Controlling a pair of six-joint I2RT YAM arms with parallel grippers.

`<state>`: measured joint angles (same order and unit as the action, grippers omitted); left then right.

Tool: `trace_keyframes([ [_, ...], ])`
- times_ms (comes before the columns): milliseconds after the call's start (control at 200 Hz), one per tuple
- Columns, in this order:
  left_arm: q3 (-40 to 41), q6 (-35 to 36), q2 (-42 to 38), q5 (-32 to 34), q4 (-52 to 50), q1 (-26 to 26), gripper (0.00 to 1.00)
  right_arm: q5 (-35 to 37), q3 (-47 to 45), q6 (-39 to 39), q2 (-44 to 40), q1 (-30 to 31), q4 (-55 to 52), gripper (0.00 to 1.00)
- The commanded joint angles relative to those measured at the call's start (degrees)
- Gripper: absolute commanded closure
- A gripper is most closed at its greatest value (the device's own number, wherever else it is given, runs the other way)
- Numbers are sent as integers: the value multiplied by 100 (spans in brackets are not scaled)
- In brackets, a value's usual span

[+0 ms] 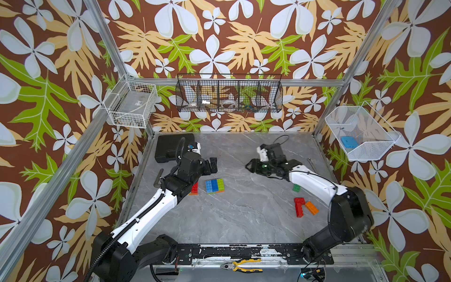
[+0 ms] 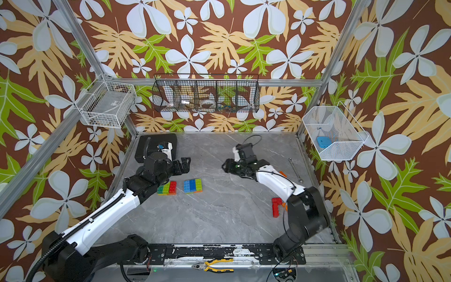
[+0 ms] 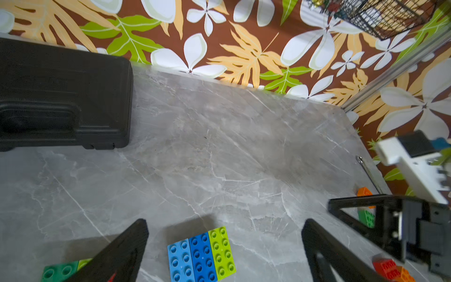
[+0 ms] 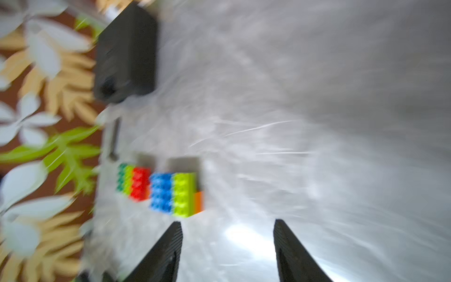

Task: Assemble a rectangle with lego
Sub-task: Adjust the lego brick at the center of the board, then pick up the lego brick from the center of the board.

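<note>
the blue and lime block (image 1: 214, 185) lies flat, bumps up, left of the middle of the table (image 1: 244, 219). the green, lime and red block (image 2: 166, 188) sits near it, a gap between. i think they should slide together slowly, edges lined up. each brick's long side points at the back wall (image 1: 231, 48), a bit tilted. the left gripper (image 1: 211, 166) and the right gripper (image 1: 249, 166) hang farther back, both with jaws apart, empty.

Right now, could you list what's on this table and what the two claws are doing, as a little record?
left gripper: open, empty, near the blue-and-lime block
right gripper: open, empty
second block: green, lime, red; apart from the first
loose bricks: red piece, orange brick, green brick
rectangle: the two blocks not yet joined
</note>
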<state>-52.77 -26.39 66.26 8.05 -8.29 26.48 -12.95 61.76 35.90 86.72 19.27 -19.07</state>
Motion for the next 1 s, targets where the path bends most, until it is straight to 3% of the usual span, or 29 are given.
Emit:
trace_keyframes([
  [0,-22,-476,173,-778,934,-99,0,1827,-551,-413,-767,-900,-1317,36],
  [80,-136,-656,532,-1269,1394,-57,1,2100,-1035,-462,-1330,-1685,-1297,32],
  [150,-458,-597,962,-1288,1338,292,5,2400,-1262,-657,-1480,-2019,-1379,28],
  [275,-959,-250,1663,-756,1073,1363,10,2420,-1536,-706,-1451,-2057,-1621,28],
  [440,-1385,266,2444,-23,593,2459,9,1800,-2226,-307,-1982,-2010,-1701,22],
  [616,-1260,82,2501,-270,864,2535,10,1853,-2395,-42,-1764,-2005,-1665,19],
  [761,-1366,385,2480,-65,746,2533,10,1171,-2671,150,-1465,-1929,-1050,30],
  [851,-1372,490,2488,51,681,2528,11,1101,-2493,299,-1222,-1392,-828,37],
  [996,-1334,484,2473,196,632,2516,10,685,-1794,395,-509,-451,-522,39],
])
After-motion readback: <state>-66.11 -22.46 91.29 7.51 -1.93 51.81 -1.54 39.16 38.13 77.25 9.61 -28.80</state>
